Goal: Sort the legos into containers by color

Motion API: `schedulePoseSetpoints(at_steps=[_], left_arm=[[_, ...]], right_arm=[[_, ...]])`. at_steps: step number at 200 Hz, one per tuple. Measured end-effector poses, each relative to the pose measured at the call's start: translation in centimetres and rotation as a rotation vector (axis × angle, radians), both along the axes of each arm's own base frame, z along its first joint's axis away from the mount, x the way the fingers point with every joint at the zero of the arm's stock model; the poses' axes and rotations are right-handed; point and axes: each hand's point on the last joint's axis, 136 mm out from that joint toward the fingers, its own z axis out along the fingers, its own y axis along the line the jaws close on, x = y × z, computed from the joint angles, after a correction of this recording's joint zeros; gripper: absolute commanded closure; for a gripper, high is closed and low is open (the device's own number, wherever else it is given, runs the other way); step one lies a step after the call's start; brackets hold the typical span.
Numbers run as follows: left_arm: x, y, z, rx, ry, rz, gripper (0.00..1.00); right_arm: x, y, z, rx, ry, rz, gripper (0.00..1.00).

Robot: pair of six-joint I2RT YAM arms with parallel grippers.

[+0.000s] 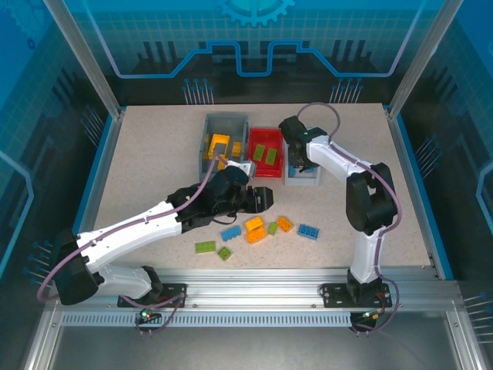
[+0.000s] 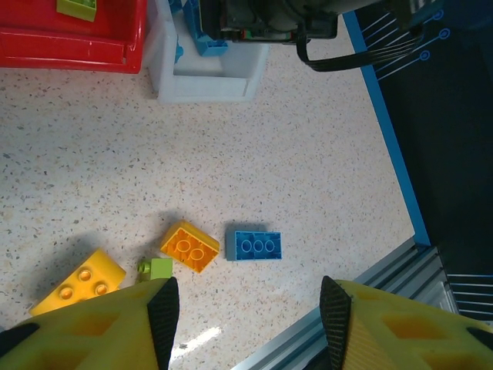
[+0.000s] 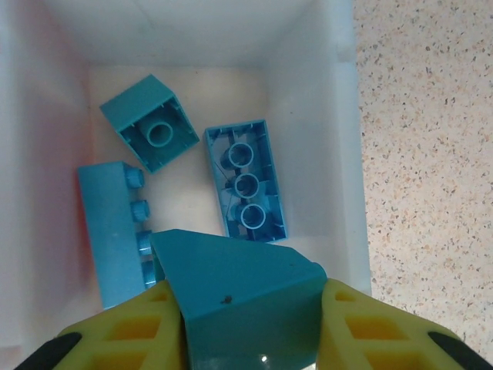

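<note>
Left hand [image 2: 249,312]: fingers spread, nothing between them, hanging high over the worktop [image 1: 146,169] just behind the loose bricks [image 1: 255,230].

Loose bricks: about eight, scattered near the front edge. There are two blue ones [image 1: 310,231], several orange and several green [image 1: 205,247], all still to sort.

Right hand [image 3: 243,324]: pinching a blue brick [image 3: 239,293] directly above the white bin [image 3: 339,116], not yet dropped. Three blue bricks [image 3: 246,181] lie in that bin.

Red bin [image 1: 266,130]: green bricks inside [image 1: 269,154].

Gray bin [image 1: 225,117]: orange and yellow bricks inside [image 1: 219,144].

Progress: roughly half done, by my count.

In the way: the left forearm lies between the loose bricks and the bins. The right arm covers the white bin, so a second blue drop would likely have to wait.
</note>
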Motion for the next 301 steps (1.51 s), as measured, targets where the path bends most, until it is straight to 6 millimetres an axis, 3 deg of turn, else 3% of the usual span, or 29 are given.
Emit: schedulePoseSetpoints(at_steps=[26,68,92,141,168,190,244,274,301], left_arm=[[0.1,0.3,0.2,0.002,-0.01,0.012,0.44],[0.1,1.6,0.0,0.042,-0.013,0.049,0.44],[0.0,2.4,0.0,0.066,-0.015,0.069,0.44],[-0.7,4.5,-0.1,0.107,-0.016,0.1,0.43],[-1.1,4.5,-1.0,0.133,0.014,0.085,0.43],[-1.5,3.4,-3.2,0.175,0.064,0.038,0.4],[-3.4,0.7,-11.7,0.44,0.15,-0.164,0.31],[-3.0,0.6,-13.7,0.595,0.125,-0.299,0.29],[-1.5,0.9,-14.8,0.673,0.116,-0.363,0.27]], right_arm=[[-0.2,-0.2,-0.6,-0.025,0.03,0.023,0.48],[-0.5,0.1,0.5,-0.031,0.015,0.045,0.38],[-0.6,0.2,2.6,-0.017,-0.028,0.049,0.37],[-1.6,0.3,8.4,0.036,-0.161,0.059,0.45],[-4.9,1.1,12.2,0.122,-0.256,0.116,0.45],[-8.8,1.9,13.4,0.222,-0.282,0.183,0.42],[-19.2,3.7,8.8,0.505,-0.115,0.348,0.36],[-23.6,4.5,7.8,0.644,-0.065,0.408,0.33],[-25.9,4.9,7.3,0.739,-0.041,0.426,0.33]])
